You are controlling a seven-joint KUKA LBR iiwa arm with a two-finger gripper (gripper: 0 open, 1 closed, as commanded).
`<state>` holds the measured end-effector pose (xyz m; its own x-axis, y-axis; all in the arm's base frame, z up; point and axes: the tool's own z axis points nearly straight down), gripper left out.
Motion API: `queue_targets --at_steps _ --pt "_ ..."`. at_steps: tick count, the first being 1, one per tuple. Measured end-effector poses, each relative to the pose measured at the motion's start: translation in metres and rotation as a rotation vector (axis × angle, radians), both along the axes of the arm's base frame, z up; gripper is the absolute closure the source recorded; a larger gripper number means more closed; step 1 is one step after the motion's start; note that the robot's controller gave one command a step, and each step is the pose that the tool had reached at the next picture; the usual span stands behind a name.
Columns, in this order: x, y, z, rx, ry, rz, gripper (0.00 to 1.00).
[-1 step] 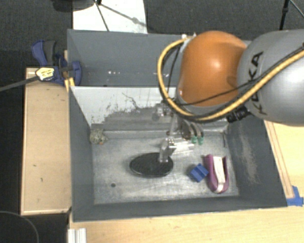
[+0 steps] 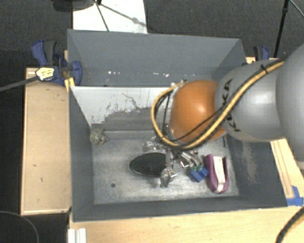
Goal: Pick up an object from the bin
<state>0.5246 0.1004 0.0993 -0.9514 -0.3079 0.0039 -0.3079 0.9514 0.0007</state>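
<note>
One black, flat, oval object (image 2: 143,165) lies near the middle of the bin (image 2: 116,189) floor, and the gripper (image 2: 167,175) stands at its right end, touching it or just beside it; which of the two cannot be told. Whether the gripper is spread or closed cannot be told either, because the orange cover (image 2: 192,110) on the wrist and the looped cables (image 2: 158,119) hide most of the mechanism from above. The right edge of the black oval is covered by the gripper's metal parts, so its full outline is not visible. Several bright metal pieces sit around the gripper, to the upper left and to the right of it; it is hard to make out whether they belong to the gripper or are loose things. One small blue object (image 2: 197,174) lies just beside the gripper on the right, its shape unclear. One purple and white object (image 2: 218,175), elongated and standing roughly front to back, lies just right of the blue one, near the right wall. One small grey lump (image 2: 96,136) rests well apart from these, at the back left corner of the floor. Four loose things can be counted with certainty. The grey arm (image 2: 263,105) enters from the right, is cut off by the picture edge, and hides the bin's right rear part.
</note>
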Motion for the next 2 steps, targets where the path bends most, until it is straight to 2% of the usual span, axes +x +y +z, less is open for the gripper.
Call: queue_targets --at_steps 1,2 --pt "0.001 0.001 0.002 0.002 -0.004 -0.005 1.00" --pt "0.001 0.004 0.132 0.003 -0.013 -0.028 1.00"
